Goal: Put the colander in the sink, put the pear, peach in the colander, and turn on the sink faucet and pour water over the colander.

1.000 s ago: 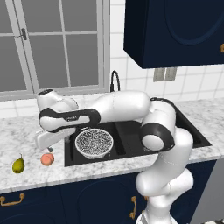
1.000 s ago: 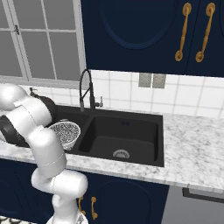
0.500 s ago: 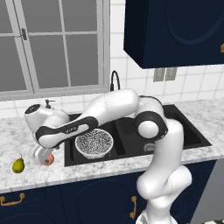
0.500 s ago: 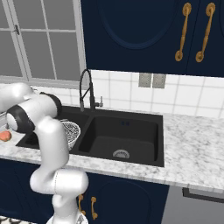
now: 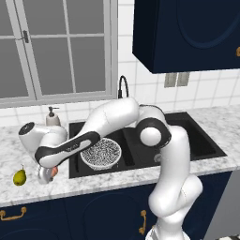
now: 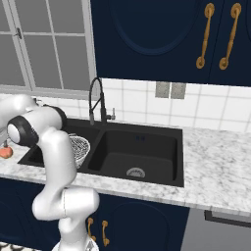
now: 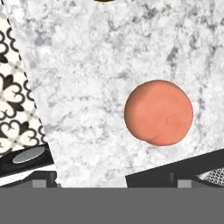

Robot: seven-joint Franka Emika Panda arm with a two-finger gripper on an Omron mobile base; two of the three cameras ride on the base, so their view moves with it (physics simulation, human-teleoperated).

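Two fruits lie on your marble counter (image 5: 9,159), left of the sink (image 5: 197,140). The peach (image 7: 158,112) is directly under the gripper (image 5: 45,175); in the left base view you see only a sliver of orange-pink showing at the gripper's right edge, close to the sink's left rim. In the hand view it looks round, smooth and evenly orange-pink, with a faint crease low on its near side; being round, it has no long axis you can name. The fingers (image 7: 30,158) stand wide apart with nothing between them, and the peach sits on bare counter just beyond them, nearer one finger than the other. Whether they touch it you cannot tell.

The pear (image 5: 19,176) stands upright further left, well clear of the gripper, yellow-green, its long axis vertical and its thin dark stem pointing up.

Your colander (image 5: 100,153) rests in the sink's left basin, white and speckled, open side up. The faucet (image 6: 96,99) rises behind the sink.
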